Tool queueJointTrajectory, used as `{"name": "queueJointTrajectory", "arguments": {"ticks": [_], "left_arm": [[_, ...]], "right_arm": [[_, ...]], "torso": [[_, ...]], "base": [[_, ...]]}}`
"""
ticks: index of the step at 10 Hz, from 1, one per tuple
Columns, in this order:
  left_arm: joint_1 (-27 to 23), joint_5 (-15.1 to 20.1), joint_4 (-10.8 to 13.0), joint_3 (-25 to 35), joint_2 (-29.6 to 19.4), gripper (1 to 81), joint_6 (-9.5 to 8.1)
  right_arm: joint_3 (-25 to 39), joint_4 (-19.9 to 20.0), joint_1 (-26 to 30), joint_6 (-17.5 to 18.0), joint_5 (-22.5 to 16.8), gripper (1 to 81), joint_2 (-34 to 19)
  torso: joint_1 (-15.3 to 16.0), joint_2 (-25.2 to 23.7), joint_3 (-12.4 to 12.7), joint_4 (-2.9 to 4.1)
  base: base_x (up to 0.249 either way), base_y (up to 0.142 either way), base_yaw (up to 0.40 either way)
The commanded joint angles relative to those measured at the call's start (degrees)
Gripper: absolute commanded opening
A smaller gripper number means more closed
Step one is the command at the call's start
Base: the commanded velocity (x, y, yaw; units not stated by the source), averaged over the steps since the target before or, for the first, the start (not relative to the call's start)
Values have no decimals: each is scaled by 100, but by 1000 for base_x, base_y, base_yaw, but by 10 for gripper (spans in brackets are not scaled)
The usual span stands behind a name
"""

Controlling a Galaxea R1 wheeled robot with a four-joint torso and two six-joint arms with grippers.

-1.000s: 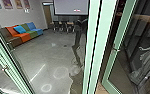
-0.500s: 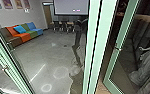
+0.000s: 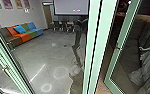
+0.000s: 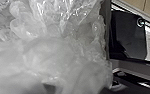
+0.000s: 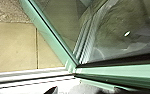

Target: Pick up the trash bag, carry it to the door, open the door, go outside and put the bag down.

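Translucent crinkled plastic trash bag (image 4: 63, 55) close at your left wrist, likely kept there so right arm stays free for green-framed glass door (image 3: 122, 35), angled from pale sill's edge (image 5: 28, 74) over tan paving (image 5: 13, 47). Can't tell state of either gripper.

plate (image 4: 128, 37): wide, dark, rounded corner | round fitting (image 4: 140, 22): pale ring | bar (image 4: 141, 86): black, glossy highlights

Sofa (image 3: 22, 37), chairs (image 3: 56, 25) on grey floor (image 3: 38, 55)
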Motion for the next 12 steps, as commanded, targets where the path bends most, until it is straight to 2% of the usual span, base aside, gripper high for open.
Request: {"name": "queueJointTrajectory", "arguments": {"ticks": [1,2,3,7,9,12], "left_arm": [[-135,323,32,23,-50,10,-3],[-135,315,40,23,-50,10,-3],[-135,315,40,23,-50,10,-3],[-135,297,49,5,-58,10,32],[-135,297,49,-4,-68,10,49],[-135,288,58,-4,-33,10,49]], "right_arm": [[1031,1347,-977,-45,-416,811,-21],[1401,1514,-1383,-45,-301,811,85],[1664,1566,-1752,-45,136,811,278],[1893,1681,-2841,-36,1067,811,1234],[1901,1628,-3230,-53,1516,811,1656],[1937,1470,-3537,-203,1931,811,1948]], "torso": [[0,0,0,0],[0,0,0,0],[0,0,0,0],[0,0,2,0],[0,0,2,0],[-2,0,2,0]], "base": [[0,0,0],[0,0,0],[0,0,0],[0,0,0],[0,0,0],[0,0,0]]}}
